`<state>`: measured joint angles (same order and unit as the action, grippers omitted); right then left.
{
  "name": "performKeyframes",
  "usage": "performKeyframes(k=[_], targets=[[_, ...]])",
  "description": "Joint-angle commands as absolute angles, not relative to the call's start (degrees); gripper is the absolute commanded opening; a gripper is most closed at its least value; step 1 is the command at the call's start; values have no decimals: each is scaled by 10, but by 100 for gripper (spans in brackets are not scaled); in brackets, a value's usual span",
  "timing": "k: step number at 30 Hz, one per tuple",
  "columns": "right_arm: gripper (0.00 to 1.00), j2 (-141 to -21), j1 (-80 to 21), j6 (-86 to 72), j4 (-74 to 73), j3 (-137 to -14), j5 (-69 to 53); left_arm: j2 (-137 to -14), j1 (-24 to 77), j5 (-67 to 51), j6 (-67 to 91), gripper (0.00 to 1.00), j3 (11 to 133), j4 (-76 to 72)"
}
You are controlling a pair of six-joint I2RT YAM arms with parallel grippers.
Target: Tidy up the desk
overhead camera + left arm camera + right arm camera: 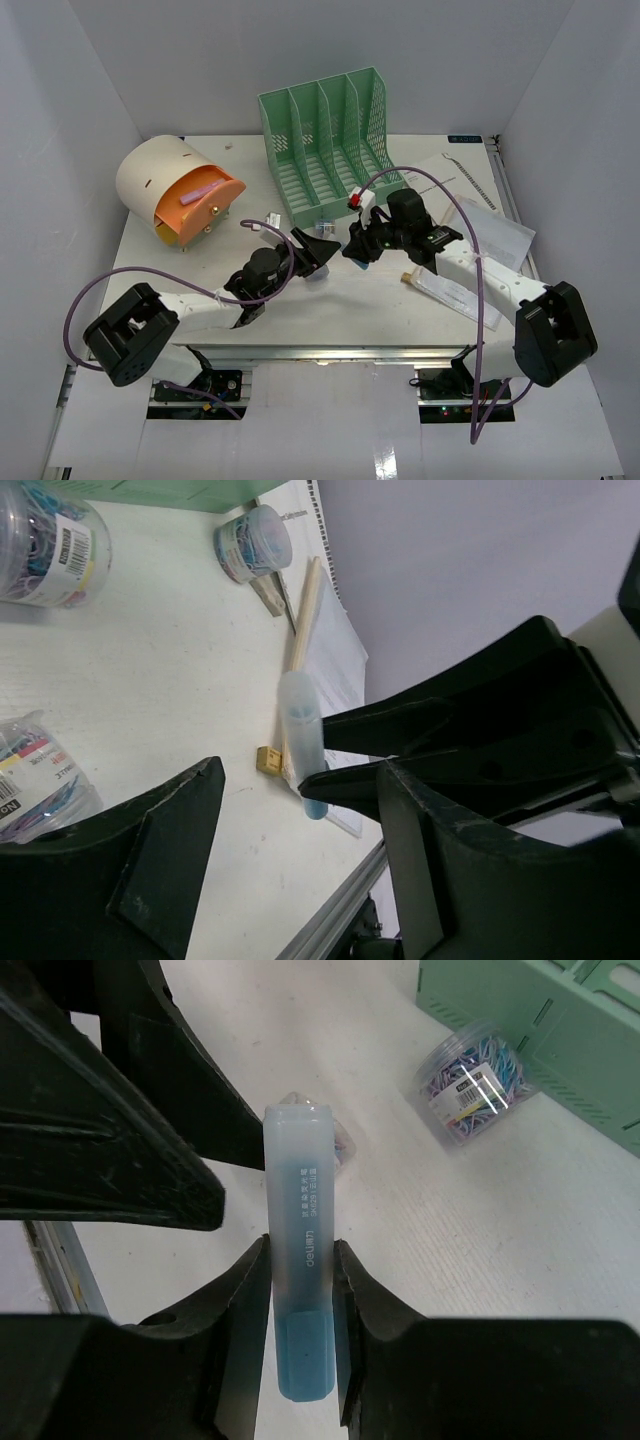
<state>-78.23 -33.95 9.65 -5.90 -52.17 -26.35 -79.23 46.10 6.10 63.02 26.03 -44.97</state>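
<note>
**Handing the highlighter from my right pincer to my left**

My right pincer (300, 1260) is clenched on a highlighter (298, 1180). Its two black fingers pinch the barrel from both sides, with the solid blue end toward my wrist and the frosted cap end sticking out free. My left pincer (300, 780) is released, its fingers spread wide to either side of the pen and touching nothing. The two meet above the middle of the desk (330, 310), the white top that runs from the metal rail at the near edge to the far wall.

I take this to be a handover. To do it well, I would bring the left fingers onto the free frosted end, clear of the right fingers. I would square them to the barrel's broad faces and close firmly before the right lets go. The plastic looks smooth and slick, and the barrel is a flattened oval. A grip across its narrow edges would likely twist or slip.

The green file rack (330, 140) on the far side is stiff mesh plastic with upright dividers. Close to it stands a clear round jar of coloured paper clips (475, 1085), which looks hard, glossy and quick to roll if tipped. Thin, limp paper sheets (470, 210) lie flat on the right, with a slim wooden stick (303, 610) along their edge.
</note>
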Motion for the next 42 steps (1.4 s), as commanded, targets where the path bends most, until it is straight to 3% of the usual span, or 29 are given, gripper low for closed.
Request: performKeyframes(k=[1, 5, 13, 16, 19, 22, 25, 27, 32, 36, 42], targets=[[8, -752, -350, 62, 10, -509, -248, -805, 465, 97, 647, 70, 287, -437], [8, -748, -355, 61, 21, -506, -255, -817, 466, 103, 650, 61, 305, -436], [8, -741, -360, 63, 25, -503, -264, -829, 467, 102, 646, 53, 326, -432], [8, -742, -362, 68, 25, -503, -263, -834, 467, 96, 645, 43, 328, -434], [11, -743, -363, 71, 24, -504, -265, -834, 467, 90, 644, 25, 326, -437], [38, -740, -363, 102, 14, -507, -282, -830, 467, 87, 635, 12, 325, -432], [81, -730, -363, 177, -28, -516, -328, -814, 467, 84, 604, 6, 328, -411], [94, -714, -359, 238, -70, -522, -356, -788, 466, 92, 569, 2, 340, -362], [90, -644, -299, 377, -173, -508, -471, -720, 457, 146, 421, 0, 444, -110], [90, -599, -214, 404, -175, -454, -550, -707, 447, 222, 258, 0, 582, 160], [90, -560, -155, 410, -179, -423, -590, -735, 435, 379, 56, 0, 807, 383]])
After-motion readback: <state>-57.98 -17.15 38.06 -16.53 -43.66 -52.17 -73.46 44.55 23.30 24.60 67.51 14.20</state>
